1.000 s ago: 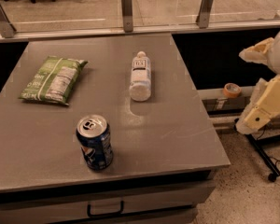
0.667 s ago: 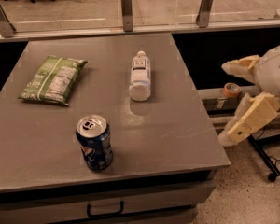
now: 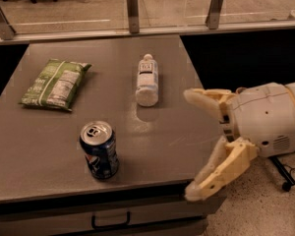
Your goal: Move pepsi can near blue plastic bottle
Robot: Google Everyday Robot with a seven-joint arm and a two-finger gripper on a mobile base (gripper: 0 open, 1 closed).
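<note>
By the right front corner of the grey table (image 3: 34,146), my cream two-finger gripper (image 3: 189,145) hung spread wide and empty, probably squared up to reach in for the dark blue aluminium pepsi can (image 3: 99,150) standing near the front. The pale translucent blue plastic bottle (image 3: 147,80) lay on its side farther back, apart from it.

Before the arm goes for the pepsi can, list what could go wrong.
The pepsi can stands upright near the front edge of the table; a glancing touch from the open gripper could tip it or push it off.
The blue plastic bottle lies on its side, so bumping it with the can may set it rolling.
The gripper hangs by the table's front right corner and might catch it on the way in.
</note>
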